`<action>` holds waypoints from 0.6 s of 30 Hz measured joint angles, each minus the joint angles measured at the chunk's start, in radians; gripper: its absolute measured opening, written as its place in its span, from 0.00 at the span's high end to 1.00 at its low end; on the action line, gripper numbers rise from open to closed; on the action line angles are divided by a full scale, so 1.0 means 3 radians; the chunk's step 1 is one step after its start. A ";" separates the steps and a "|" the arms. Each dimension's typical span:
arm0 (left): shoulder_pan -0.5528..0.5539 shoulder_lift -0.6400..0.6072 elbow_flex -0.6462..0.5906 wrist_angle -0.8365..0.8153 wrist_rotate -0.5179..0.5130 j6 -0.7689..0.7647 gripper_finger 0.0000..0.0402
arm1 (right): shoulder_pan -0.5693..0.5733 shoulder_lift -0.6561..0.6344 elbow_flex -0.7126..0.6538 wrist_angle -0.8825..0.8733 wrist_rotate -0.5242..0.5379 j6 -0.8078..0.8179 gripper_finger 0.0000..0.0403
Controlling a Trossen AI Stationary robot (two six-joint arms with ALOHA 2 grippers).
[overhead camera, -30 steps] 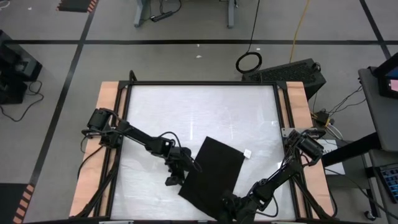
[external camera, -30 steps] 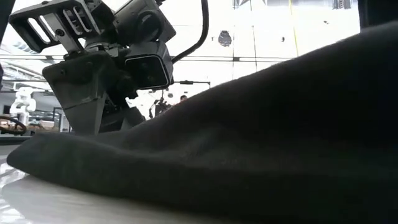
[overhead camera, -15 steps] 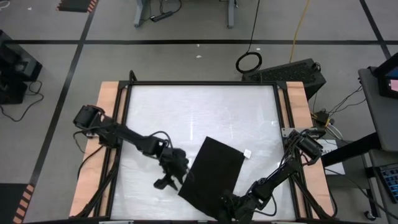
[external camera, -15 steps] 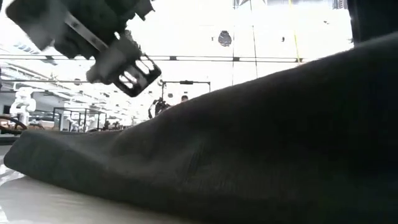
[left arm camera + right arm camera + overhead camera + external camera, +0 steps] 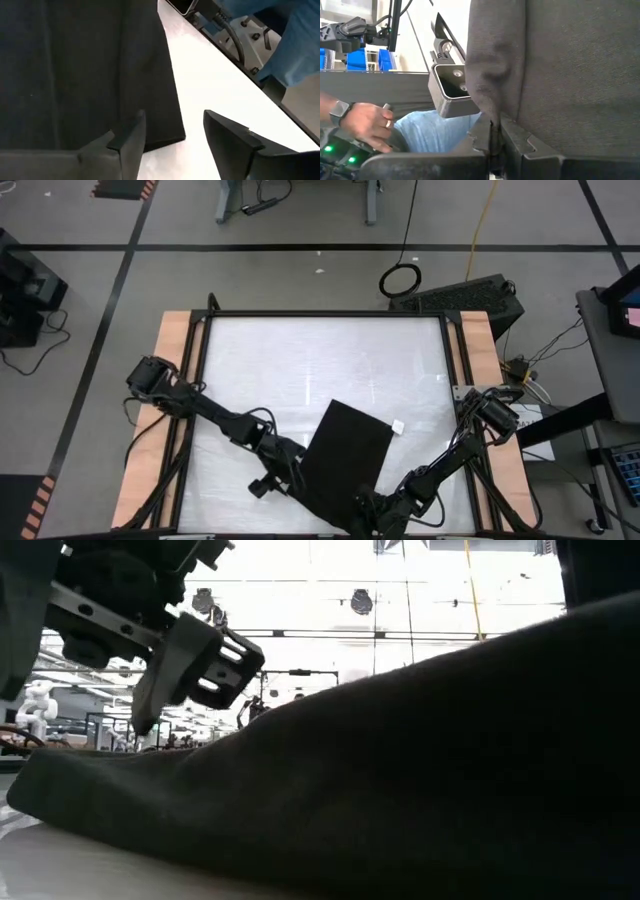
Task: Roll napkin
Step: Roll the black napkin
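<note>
one napkin (image 5: pixel 343 458) corner pinched in right gripper (image 5: pixel 493 134).

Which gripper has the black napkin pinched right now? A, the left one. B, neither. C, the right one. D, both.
C: the right gripper is shut on the napkin edge, while the left gripper stands open over the napkin's corner, holding nothing.

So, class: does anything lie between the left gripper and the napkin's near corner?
Nothing visible does. The left gripper hangs open right at the napkin corner, with that corner and bare table between its fingers; the right gripper pinches another edge.
</note>
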State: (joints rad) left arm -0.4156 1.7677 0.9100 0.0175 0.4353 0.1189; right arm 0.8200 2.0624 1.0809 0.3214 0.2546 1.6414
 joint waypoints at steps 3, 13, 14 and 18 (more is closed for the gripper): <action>-0.0017 0.0063 0.0000 0.0111 0.0029 0.0005 0.44 | 0.0000 0.0000 0.0000 0.0001 0.0001 0.0002 0.98; -0.0132 0.0296 0.0002 0.0156 -0.0269 -0.0022 0.43 | -0.0003 0.0000 0.0000 0.0006 0.0008 0.0002 0.98; -0.0128 0.0297 0.0003 0.0163 -0.0347 -0.0068 0.43 | -0.0003 0.0000 0.0000 0.0006 0.0008 0.0002 0.98; -0.0117 0.0297 0.0004 0.0166 -0.0539 -0.0103 0.51 | -0.0003 0.0000 0.0000 0.0021 0.0018 -0.0007 0.98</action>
State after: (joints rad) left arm -0.4507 1.8568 0.9112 0.0673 0.2735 0.0879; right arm 0.8192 2.0624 1.0809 0.3278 0.2600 1.6394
